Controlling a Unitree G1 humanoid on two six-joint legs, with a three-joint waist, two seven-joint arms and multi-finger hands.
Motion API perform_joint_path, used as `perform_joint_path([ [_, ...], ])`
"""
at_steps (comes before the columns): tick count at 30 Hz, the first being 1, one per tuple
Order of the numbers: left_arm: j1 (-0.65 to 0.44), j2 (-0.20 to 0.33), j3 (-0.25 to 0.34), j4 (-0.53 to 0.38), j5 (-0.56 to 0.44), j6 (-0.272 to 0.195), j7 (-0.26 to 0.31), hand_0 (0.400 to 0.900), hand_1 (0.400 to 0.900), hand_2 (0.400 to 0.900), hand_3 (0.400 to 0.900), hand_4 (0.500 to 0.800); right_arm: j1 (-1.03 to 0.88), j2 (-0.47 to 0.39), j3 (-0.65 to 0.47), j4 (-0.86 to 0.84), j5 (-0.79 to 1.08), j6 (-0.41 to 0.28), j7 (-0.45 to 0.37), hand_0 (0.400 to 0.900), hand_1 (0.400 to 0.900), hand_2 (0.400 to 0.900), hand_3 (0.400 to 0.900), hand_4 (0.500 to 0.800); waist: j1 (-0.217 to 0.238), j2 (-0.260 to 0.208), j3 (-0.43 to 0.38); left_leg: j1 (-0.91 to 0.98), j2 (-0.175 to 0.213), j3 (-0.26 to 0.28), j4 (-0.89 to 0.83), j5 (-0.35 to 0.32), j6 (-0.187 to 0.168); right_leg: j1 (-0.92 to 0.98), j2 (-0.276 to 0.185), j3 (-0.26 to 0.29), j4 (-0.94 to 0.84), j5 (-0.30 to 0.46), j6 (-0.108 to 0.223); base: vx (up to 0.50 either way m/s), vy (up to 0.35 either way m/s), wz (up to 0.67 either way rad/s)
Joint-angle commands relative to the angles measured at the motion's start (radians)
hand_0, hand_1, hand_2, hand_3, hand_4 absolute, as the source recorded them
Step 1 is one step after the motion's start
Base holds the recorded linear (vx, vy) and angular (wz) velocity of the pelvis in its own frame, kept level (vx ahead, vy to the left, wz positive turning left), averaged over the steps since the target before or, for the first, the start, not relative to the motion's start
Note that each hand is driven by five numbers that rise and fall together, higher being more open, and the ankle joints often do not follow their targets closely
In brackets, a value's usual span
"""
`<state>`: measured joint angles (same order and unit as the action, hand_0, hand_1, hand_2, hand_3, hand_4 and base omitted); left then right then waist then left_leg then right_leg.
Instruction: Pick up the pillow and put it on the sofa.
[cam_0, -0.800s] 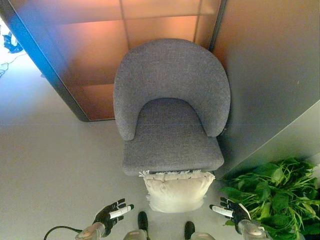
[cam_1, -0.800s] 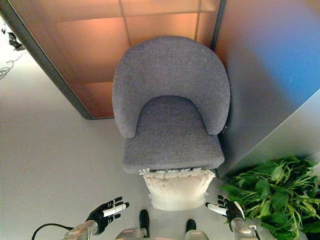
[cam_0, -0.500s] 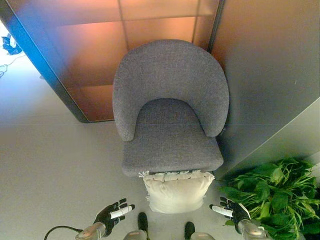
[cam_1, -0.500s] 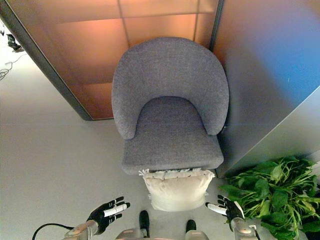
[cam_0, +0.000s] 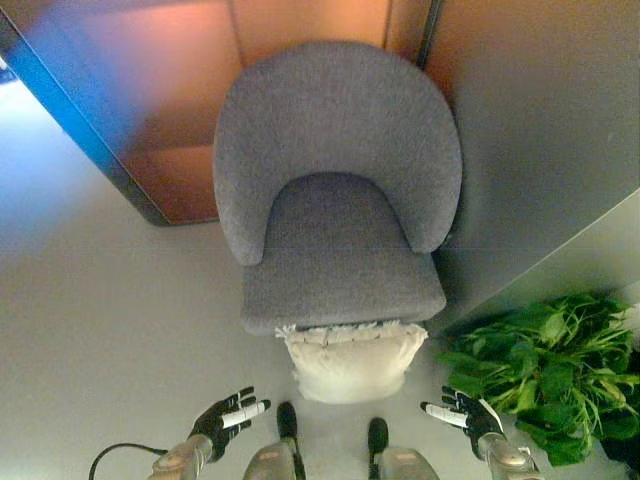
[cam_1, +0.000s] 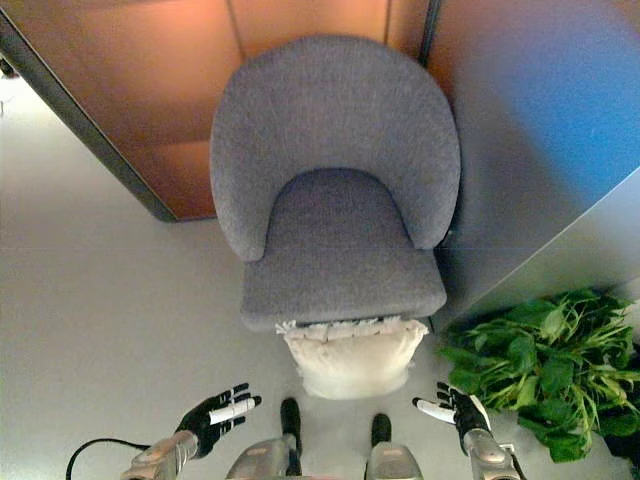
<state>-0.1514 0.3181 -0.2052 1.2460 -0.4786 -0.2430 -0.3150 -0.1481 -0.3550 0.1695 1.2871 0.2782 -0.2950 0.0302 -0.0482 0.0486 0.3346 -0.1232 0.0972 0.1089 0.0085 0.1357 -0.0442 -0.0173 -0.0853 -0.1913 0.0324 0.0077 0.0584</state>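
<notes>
Nothing of the task was done yet, as far as I could judge: the pillow (cam_0: 349, 361) lay on the floor (cam_0: 110, 330) at lower centre of the frame, leaning against the front edge of the sofa (cam_0: 337, 190), whose seat was bare. My left robot hand (cam_0: 228, 421) at lower left and my right robot hand (cam_0: 463, 416) at lower right were both spread, fingers apart, holding nothing, each well apart from the pillow. Reaching, lifting and placing all remained. A plant (cam_0: 545, 365) stood at lower right. I could read no writing or labels anywhere.

No readable text, labels, numbers or signs (any surface, either view).
</notes>
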Motion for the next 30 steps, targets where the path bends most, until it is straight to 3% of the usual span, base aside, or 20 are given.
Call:
perform_joint_path([
  [1, -0.082, 0.048, -0.007, -0.036, -0.092, -0.064, -0.010, 0.900, 0.900, 0.900, 0.900, 0.800, -0.096, -0.070, -0.005, -0.069, 0.069, -0.099, -0.013, 0.900, 0.900, 0.900, 0.900, 0.800, 0.008, -0.011, 0.060, -0.111, 0.013, -0.029, 0.238, -0.175, -0.016, -0.162, -0.025, 0.041, 0.224, -0.120, -0.017, -0.19, -0.024, 0.07],
  [9, -0.178, 0.140, -0.033, -0.122, -0.184, -0.046, -0.030, 0.900, 0.900, 0.900, 0.900, 0.800, -0.336, -0.152, 0.081, -0.160, 0.099, -0.075, -0.047, 0.900, 0.900, 0.900, 0.900, 0.800, 0.025, 0.013, 0.185, -0.394, -0.027, -0.031, 0.370, -0.169, 0.002, -0.493, -0.037, 0.069, 0.433, -0.114, -0.023, -0.16, -0.057, 0.10],
  [21, -0.158, 0.193, -0.063, -0.284, -0.251, -0.045, 0.014, 0.900, 0.900, 0.900, 0.900, 0.800, -0.548, -0.314, 0.108, -0.219, 0.200, -0.020, -0.025, 0.900, 0.900, 0.900, 0.900, 0.800, 0.070, 0.045, 0.185, -0.731, -0.043, -0.050, 0.562, -0.205, 0.025, -0.839, -0.050, 0.078, 0.663, -0.149, -0.046, -0.08, -0.039, 0.11],
  [30, -0.100, 0.201, -0.059, -0.357, -0.268, -0.064, 0.001, 0.900, 0.900, 0.900, 0.900, 0.800, -0.590, -0.362, 0.043, -0.181, 0.329, 0.010, 0.000, 0.900, 0.900, 0.900, 0.900, 0.800, 0.086, 0.068, 0.185, -0.783, -0.056, -0.048, 0.586, -0.210, 0.031, -0.898, -0.044, 0.072, 0.716, -0.157, -0.057, -0.01, -0.011, 0.04],
])
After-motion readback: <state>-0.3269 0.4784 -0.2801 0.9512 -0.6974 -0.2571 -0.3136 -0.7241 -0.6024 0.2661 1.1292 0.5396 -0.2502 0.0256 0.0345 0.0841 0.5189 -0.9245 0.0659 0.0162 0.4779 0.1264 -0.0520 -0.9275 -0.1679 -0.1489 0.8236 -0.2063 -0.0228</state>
